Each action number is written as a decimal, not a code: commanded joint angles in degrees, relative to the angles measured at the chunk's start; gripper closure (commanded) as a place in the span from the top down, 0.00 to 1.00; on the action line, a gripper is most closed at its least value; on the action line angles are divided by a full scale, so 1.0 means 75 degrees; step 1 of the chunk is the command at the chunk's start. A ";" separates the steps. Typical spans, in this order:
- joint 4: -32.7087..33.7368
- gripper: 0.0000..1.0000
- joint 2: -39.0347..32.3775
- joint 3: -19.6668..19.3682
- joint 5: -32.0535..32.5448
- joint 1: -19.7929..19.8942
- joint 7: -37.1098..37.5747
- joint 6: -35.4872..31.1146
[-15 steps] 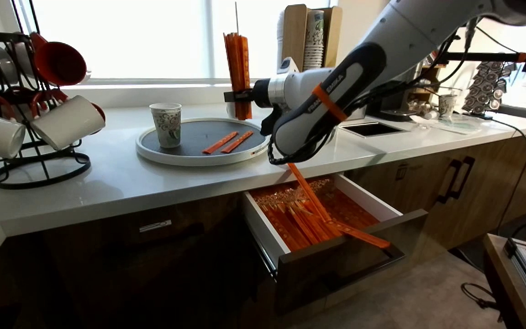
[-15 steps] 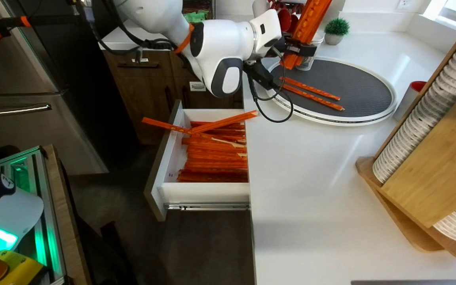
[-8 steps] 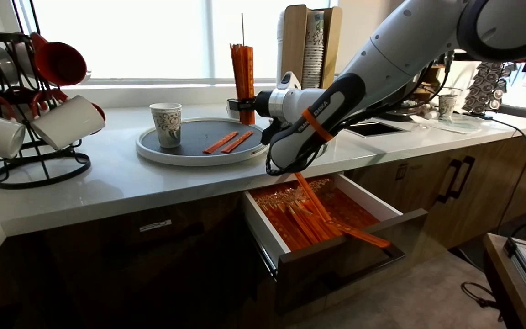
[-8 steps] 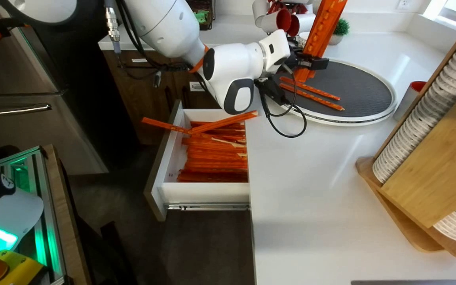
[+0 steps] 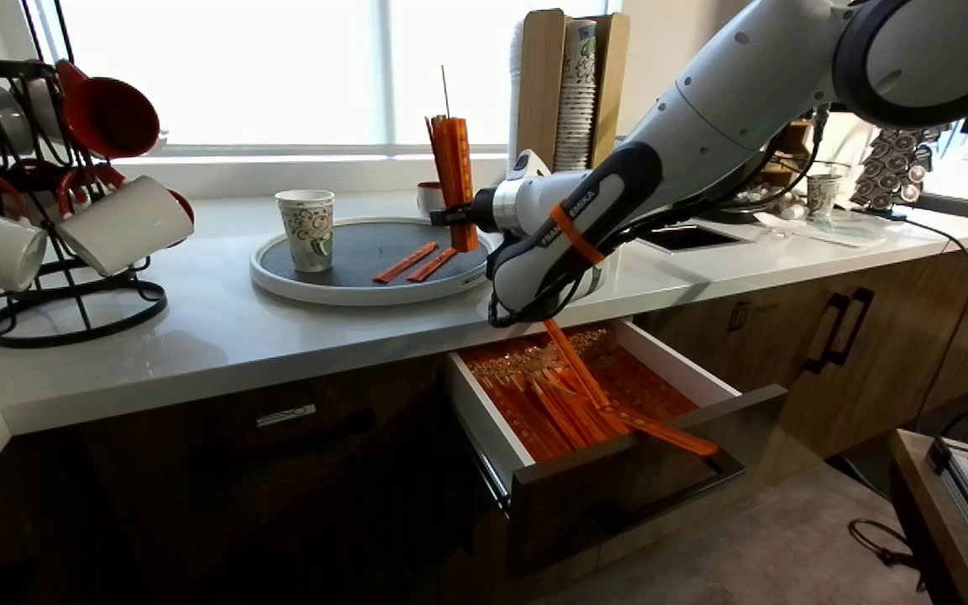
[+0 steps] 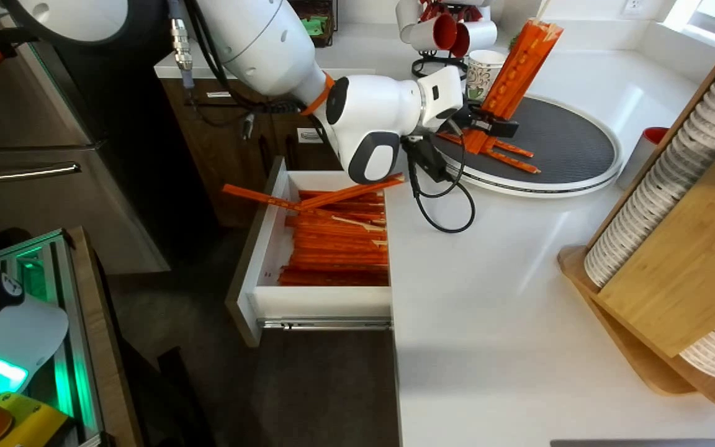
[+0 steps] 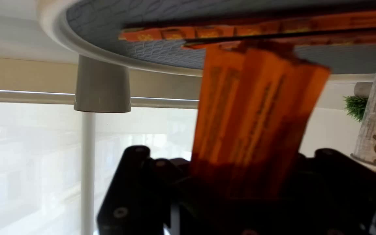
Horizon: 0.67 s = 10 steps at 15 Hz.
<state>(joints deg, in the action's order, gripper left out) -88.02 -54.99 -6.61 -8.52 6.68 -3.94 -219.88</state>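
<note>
My gripper [image 5: 455, 217] is shut on a thick bundle of orange-wrapped chopsticks [image 5: 453, 155], seen in both exterior views and blurred in the wrist view. One thin stick pokes out of the bundle's top. The bundle leans a little, its lower end low over the round grey tray [image 6: 575, 133] with a white rim. Whether that end touches the tray I cannot tell. Two orange chopstick packets [image 5: 404, 262] lie side by side on the tray, close to the bundle's lower end. A patterned paper cup [image 5: 307, 231] stands upright on the tray. Dark fingers [image 7: 126, 195] flank the bundle in the wrist view.
Below the counter edge, a pulled-out drawer [image 6: 320, 304] holds many orange packets [image 6: 339, 248], some sticking out over its front. A mug rack [image 5: 76, 290], a wooden cup holder [image 6: 692, 261], a mug [image 5: 429, 198] and a small plant [image 7: 356, 107] stand around the tray.
The arm has come down with the bundle, bringing its lower end down toward the tray and near the two packets. The bundle tilts more now. The grip has stayed shut; the drawer and cup are unmoved.
</note>
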 commanded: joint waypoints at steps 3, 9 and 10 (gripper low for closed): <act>-0.0011 0.00 0.0062 -0.0288 -0.0598 -0.0350 -0.0166 0.0940; -0.0041 0.00 0.0123 -0.0558 -0.1028 -0.0604 -0.0231 0.1514; -0.0030 0.00 0.0118 -0.0585 -0.1058 -0.0629 -0.0225 0.1514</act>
<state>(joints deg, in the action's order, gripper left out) -87.60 -54.51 -9.64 -13.91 3.44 -4.75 -210.99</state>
